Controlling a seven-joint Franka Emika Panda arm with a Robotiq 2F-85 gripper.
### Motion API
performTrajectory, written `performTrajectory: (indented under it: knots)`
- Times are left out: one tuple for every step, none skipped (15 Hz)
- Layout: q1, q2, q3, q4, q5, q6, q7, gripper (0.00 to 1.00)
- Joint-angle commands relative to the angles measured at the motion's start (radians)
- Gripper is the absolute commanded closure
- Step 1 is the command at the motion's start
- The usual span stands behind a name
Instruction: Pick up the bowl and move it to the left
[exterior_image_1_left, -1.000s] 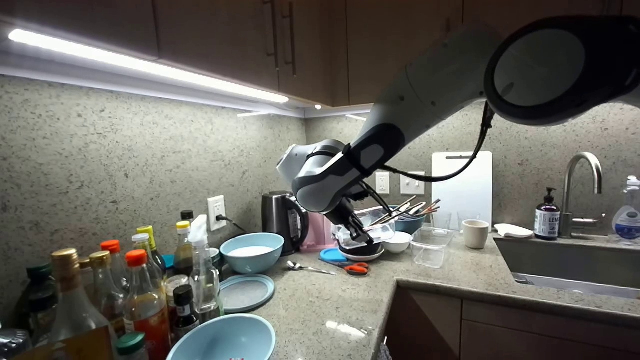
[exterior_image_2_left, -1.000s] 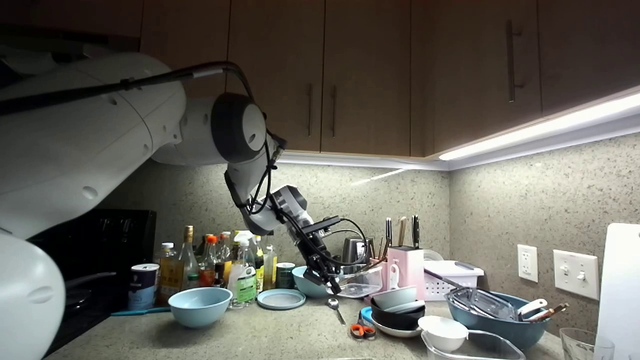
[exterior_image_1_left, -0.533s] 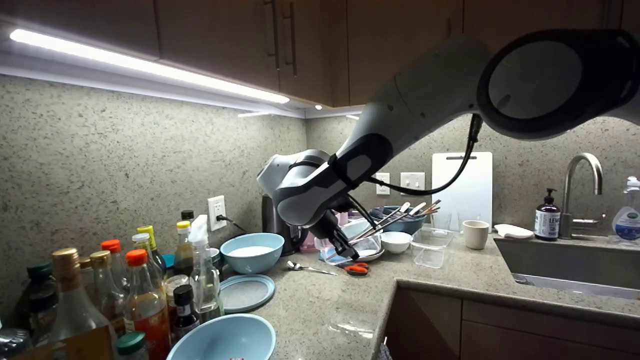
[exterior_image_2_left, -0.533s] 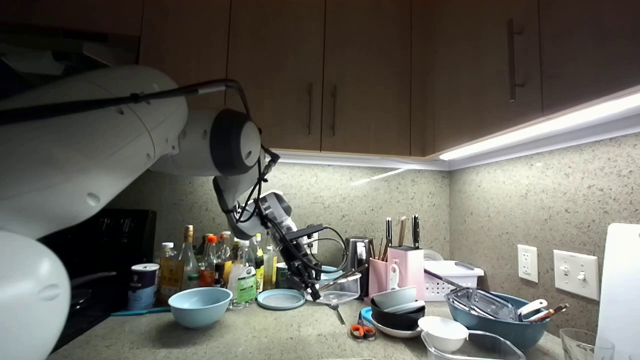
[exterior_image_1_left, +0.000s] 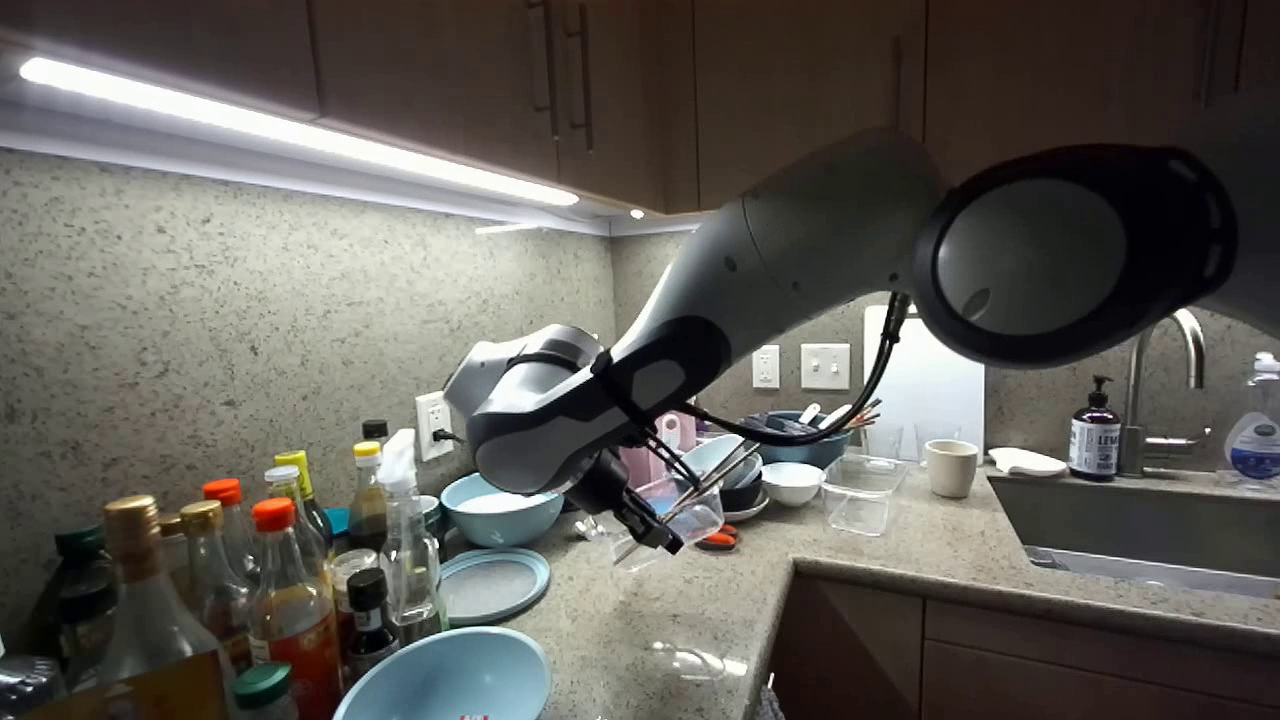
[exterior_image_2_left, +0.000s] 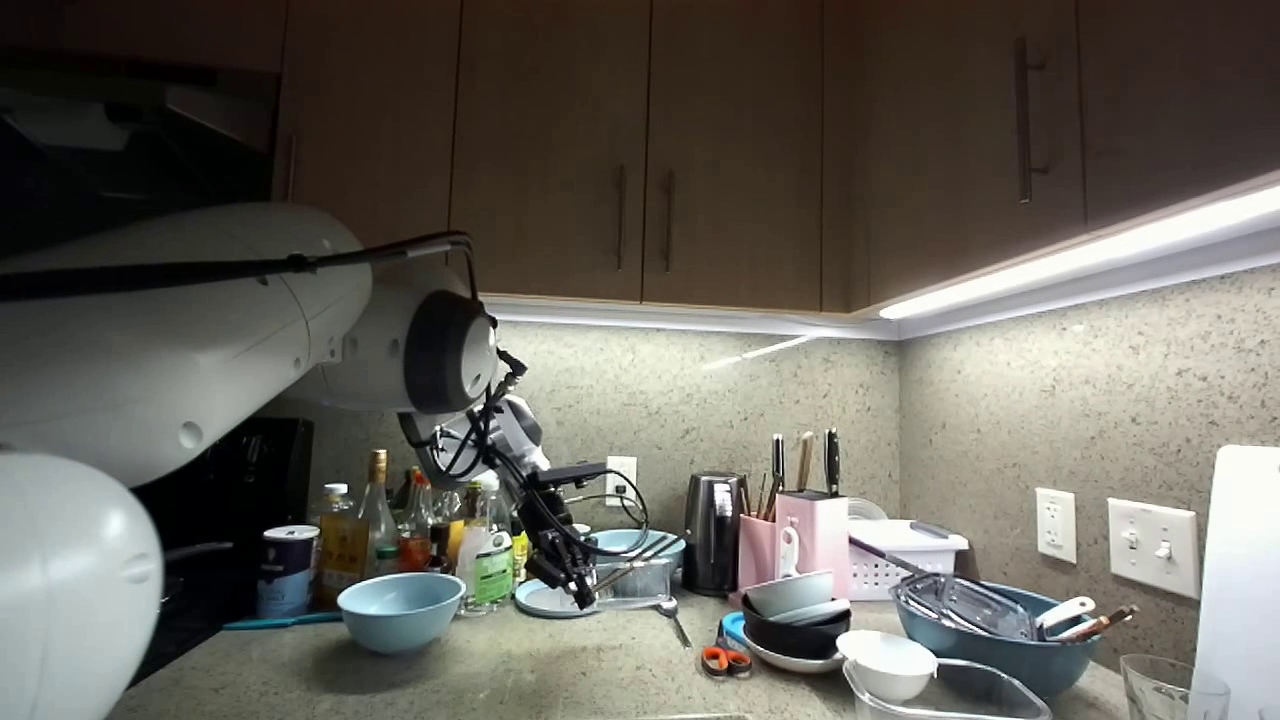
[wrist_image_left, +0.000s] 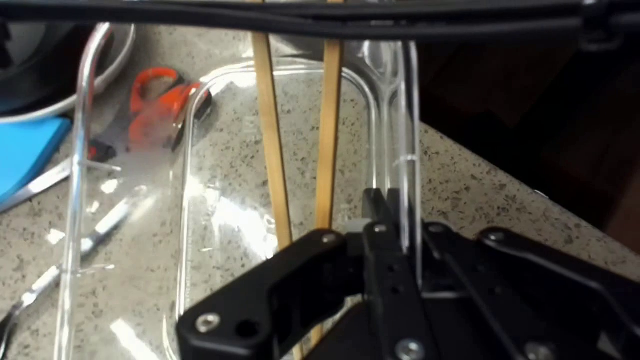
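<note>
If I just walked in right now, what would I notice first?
Probably the big robot arm, stretched in from the right edge of an exterior view. Its gripper holds a clear tub over the counter, with two wooden sticks in it. Next might come the orange-handled scissors, beside the stacked bowls.

you find orange-handled scissors (exterior_image_2_left: 725, 659) lying near a spoon (exterior_image_2_left: 674, 617) on the counter (exterior_image_2_left: 560, 670); near the sink (exterior_image_1_left: 1140, 520) stands a beige mug (exterior_image_1_left: 951, 469).
</note>
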Motion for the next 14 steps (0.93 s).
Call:
performTrajectory:
  knots:
    - [-0.019, 0.108, 0.010, 0.137, 0.010, 0.031, -0.210, 0.96]
    - [-0.020, 0.133, 0.004, 0.164, 0.014, 0.042, -0.251, 0.96]
    - [-0.019, 0.155, -0.004, 0.189, 0.015, 0.051, -0.286, 0.96]
    - [-0.020, 0.177, -0.010, 0.212, 0.018, 0.065, -0.321, 0.96]
    - [-0.021, 0.195, -0.016, 0.233, 0.022, 0.071, -0.351, 0.96]
    - [-0.022, 0.212, -0.022, 0.255, 0.029, 0.072, -0.379, 0.96]
    - [-0.022, 0.225, -0.029, 0.276, 0.033, 0.069, -0.399, 0.96]
    - [-0.021, 0.233, -0.037, 0.296, 0.037, 0.070, -0.417, 0.96]
    - [-0.031, 0.235, -0.018, 0.305, 0.012, 0.064, -0.424, 0.96]
    - [-0.029, 0.241, -0.022, 0.317, 0.012, 0.061, -0.435, 0.69]
    - [-0.029, 0.246, -0.024, 0.328, 0.011, 0.057, -0.441, 0.68]
    - [-0.028, 0.250, -0.025, 0.339, 0.013, 0.047, -0.443, 0.62]
    - [-0.027, 0.254, -0.026, 0.349, 0.015, 0.035, -0.443, 0.56]
    - [-0.029, 0.257, -0.027, 0.361, 0.020, 0.020, -0.436, 0.49]
